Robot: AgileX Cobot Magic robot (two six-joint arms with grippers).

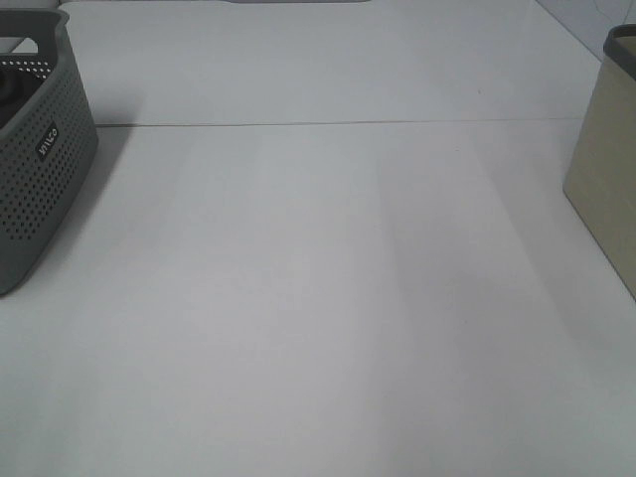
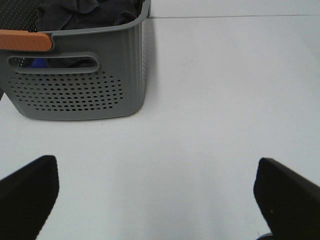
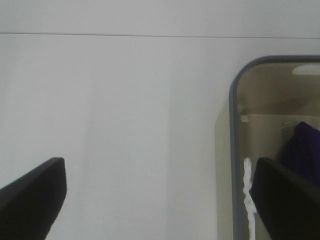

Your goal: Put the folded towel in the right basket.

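The right basket [image 1: 604, 159] is beige with a grey rim and stands at the right edge of the table. In the right wrist view its inside [image 3: 270, 100] shows, with a dark purple towel [image 3: 304, 150] lying in it and a strip of white [image 3: 246, 185] beside the towel. My right gripper [image 3: 160, 197] is open and empty, with one finger [image 3: 287, 200] over the basket's near wall and the other over bare table. My left gripper [image 2: 157, 197] is open and empty above the table, in front of the grey basket. Neither gripper shows in the exterior high view.
A grey perforated basket [image 1: 40, 159] stands at the left edge of the table. In the left wrist view [image 2: 80, 85] it holds dark crumpled cloths [image 2: 85, 12] and has an orange handle pad [image 2: 25, 40]. A seam [image 1: 328, 123] runs across the white table.
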